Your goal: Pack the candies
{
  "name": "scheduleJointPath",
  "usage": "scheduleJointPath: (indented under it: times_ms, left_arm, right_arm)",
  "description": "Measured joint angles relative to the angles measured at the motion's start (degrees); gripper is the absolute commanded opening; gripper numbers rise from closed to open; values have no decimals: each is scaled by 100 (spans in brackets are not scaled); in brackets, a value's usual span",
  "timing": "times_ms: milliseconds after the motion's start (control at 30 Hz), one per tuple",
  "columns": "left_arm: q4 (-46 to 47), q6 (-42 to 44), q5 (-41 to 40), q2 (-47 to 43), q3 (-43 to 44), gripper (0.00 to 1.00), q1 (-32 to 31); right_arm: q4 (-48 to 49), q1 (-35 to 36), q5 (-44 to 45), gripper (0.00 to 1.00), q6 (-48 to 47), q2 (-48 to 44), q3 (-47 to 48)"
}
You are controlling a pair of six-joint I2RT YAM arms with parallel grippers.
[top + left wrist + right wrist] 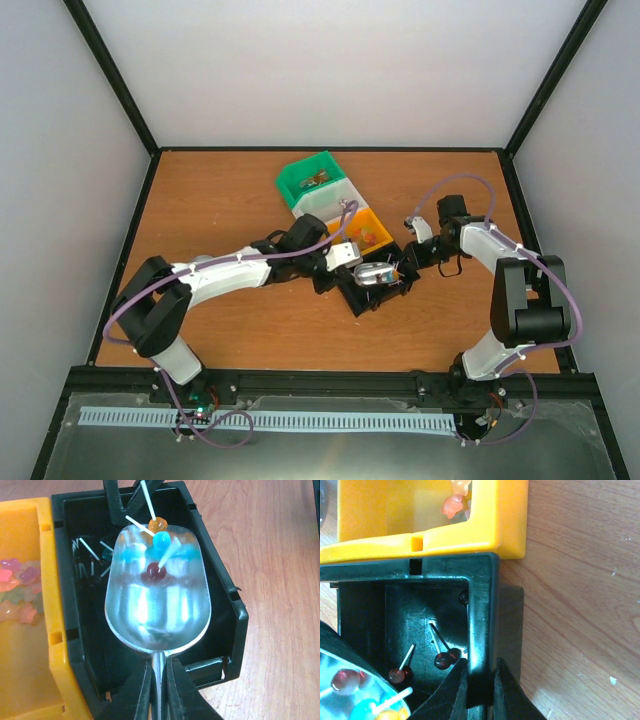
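Left fingers [139, 692] pinch a scoop [156, 612] with candies [160, 541] just ahead; right fingers [451, 692] pinch the black bin [481, 605].

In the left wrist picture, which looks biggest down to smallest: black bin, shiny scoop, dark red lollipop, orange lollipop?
1. black bin
2. scoop, though it sits nearer the camera, which enlarges it
3. dark red lollipop and orange lollipop: their heads look about alike, so I won't rank them.

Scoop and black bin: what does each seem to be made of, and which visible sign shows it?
The scoop looks like polished metal: its bowl gives mirror-like reflections. The black bin is probably moulded plastic, slightly glossy, with slots formed in its rim.
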Motion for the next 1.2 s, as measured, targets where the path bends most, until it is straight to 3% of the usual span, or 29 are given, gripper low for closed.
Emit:
scheduleJointPath:
  times_ms: [300,767,1000,1200]
  left_arm:
    - [61,44,216,-170,-328,1,247]
    - [-173,225,1342,-654,-433,1,800]
    - [-1340,739,1646,-1268,-232,1,1346]
    - [-2450,1338,1794,-2085,-214,1,2426]
  right_arm:
    - [2,0,2,3,0,0,0]
    - [0,0,7,3,-2,0,0]
    - [2,0,20,3,-2,0,0]
    - [2,0,28,3,-2,0,2]
